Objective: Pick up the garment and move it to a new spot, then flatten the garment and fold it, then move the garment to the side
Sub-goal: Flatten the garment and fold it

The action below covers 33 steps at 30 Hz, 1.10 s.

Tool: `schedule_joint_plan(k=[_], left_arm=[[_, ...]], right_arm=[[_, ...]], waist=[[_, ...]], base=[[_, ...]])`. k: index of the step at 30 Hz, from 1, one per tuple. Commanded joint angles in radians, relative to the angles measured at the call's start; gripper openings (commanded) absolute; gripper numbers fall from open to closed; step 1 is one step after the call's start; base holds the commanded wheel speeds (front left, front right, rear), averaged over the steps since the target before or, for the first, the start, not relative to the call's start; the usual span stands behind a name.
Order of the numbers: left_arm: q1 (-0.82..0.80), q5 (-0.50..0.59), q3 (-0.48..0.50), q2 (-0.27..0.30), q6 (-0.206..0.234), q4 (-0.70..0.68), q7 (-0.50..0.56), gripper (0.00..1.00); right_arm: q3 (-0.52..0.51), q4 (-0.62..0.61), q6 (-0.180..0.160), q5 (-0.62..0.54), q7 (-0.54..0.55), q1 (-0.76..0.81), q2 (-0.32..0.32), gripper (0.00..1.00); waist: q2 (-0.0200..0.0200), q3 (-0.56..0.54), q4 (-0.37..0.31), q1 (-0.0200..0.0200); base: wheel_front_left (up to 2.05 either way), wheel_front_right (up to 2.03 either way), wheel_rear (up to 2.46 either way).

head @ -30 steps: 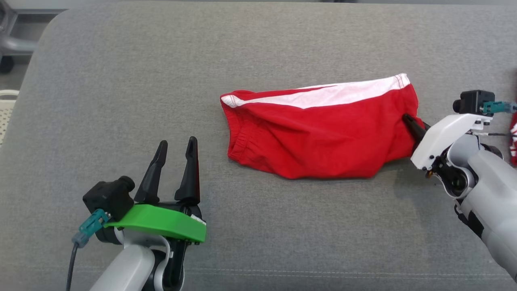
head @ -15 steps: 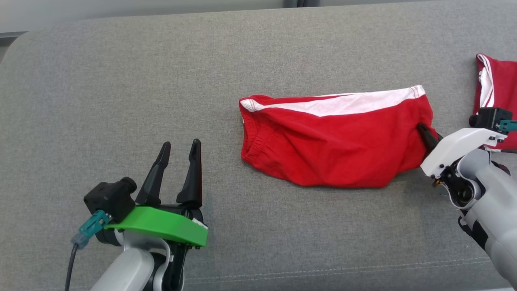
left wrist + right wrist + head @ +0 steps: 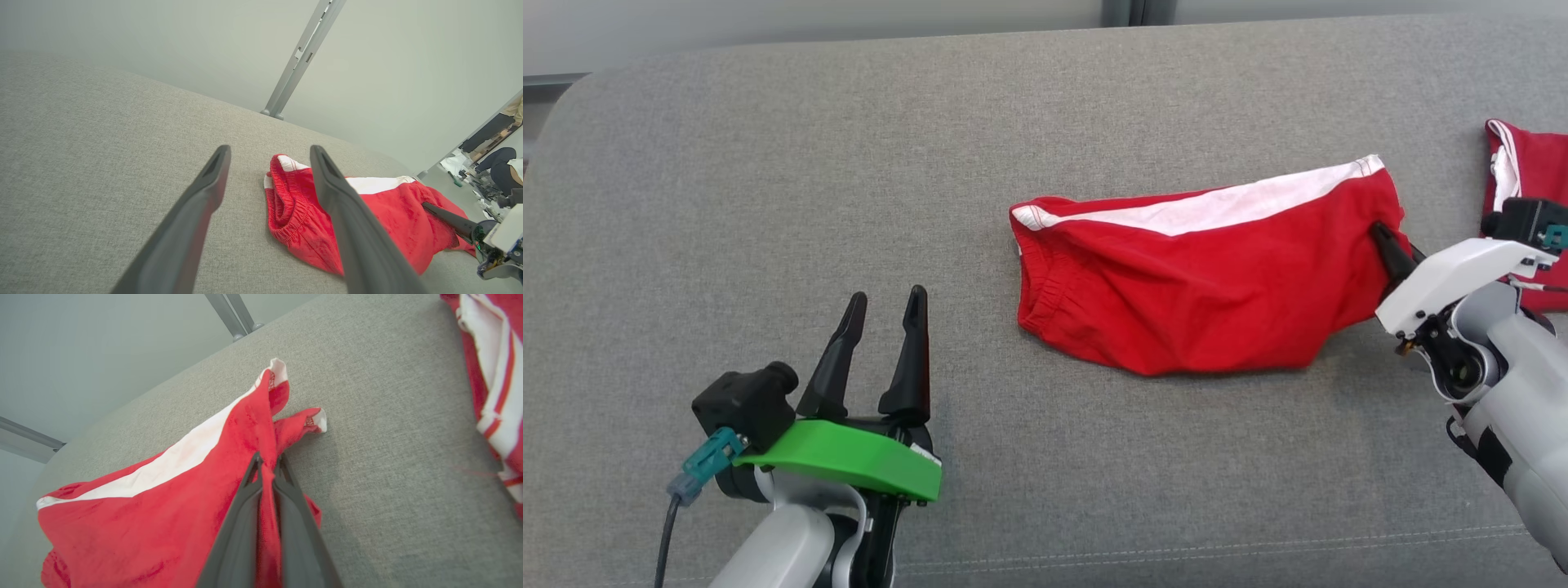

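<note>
Left gripper (image 3: 888, 296): you have it low on the left, fingers spread wide, holding nothing, over bare cushion and well apart from the shorts.
Cushion (image 3: 768, 204): grey fabric, lying under everything you see.
Red shorts (image 3: 1201, 278): right of centre on the cushion, with the elastic waistband end toward your left gripper, a white stripe along the far edge, and the right end gathered up.
Right gripper (image 3: 269, 457): fingers pinched nearly together on a fold at the shorts' right end.
Second garment (image 3: 1531, 163): red and white, at the far right edge, apart from the shorts.
</note>
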Motion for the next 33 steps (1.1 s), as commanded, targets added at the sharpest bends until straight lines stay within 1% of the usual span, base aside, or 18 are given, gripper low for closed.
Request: schedule_joint_plan(k=[1,6,12,19,23,27,33], left_arm=[[0.017,-0.004,0.003,0.000,0.000,0.001,-0.001,1.00],[0.021,-0.014,0.008,-0.009,-0.006,0.003,-0.008,1.00],[0.025,-0.023,0.009,-0.030,-0.018,0.010,-0.016,1.00],[0.027,-0.030,0.011,-0.062,-0.039,0.022,-0.024,1.00],[0.029,-0.030,0.012,-0.081,-0.050,0.030,-0.029,1.00],[0.030,-0.027,0.013,-0.098,-0.060,0.042,-0.029,1.00],[0.034,-0.020,0.016,-0.114,-0.070,0.051,-0.033,1.00]], right_arm=[[0.005,-0.007,0.000,-0.013,-0.001,-0.017,-0.006,0.00],[0.043,-0.023,0.000,-0.064,0.037,-0.076,0.014,0.00],[0.104,-0.007,0.000,-0.156,0.134,-0.185,0.093,0.00],[0.165,0.024,0.000,-0.241,0.241,-0.265,0.188,0.00],[0.193,0.045,0.000,-0.278,0.291,-0.276,0.234,0.00],[0.229,0.072,0.000,-0.312,0.338,-0.249,0.275,0.00],[0.262,0.083,0.000,-0.336,0.369,-0.219,0.305,0.00]], waist=[[-0.0001,-0.005,-0.001,0.0001],[-0.0001,-0.022,-0.006,0.0001],[-0.0001,-0.048,0.006,0.0001],[-0.0001,-0.069,0.052,0.0001],[-0.0001,-0.077,0.083,0.0001],[-0.0001,-0.082,0.121,0.0001],[-0.0001,-0.082,0.145,0.0001]], base=[[0.00,0.00,0.00],[0.00,0.00,0.00],[0.00,0.00,0.00],[0.00,0.00,0.00],[0.00,0.00,0.00],[0.00,0.00,0.00],[0.00,0.00,0.00]])
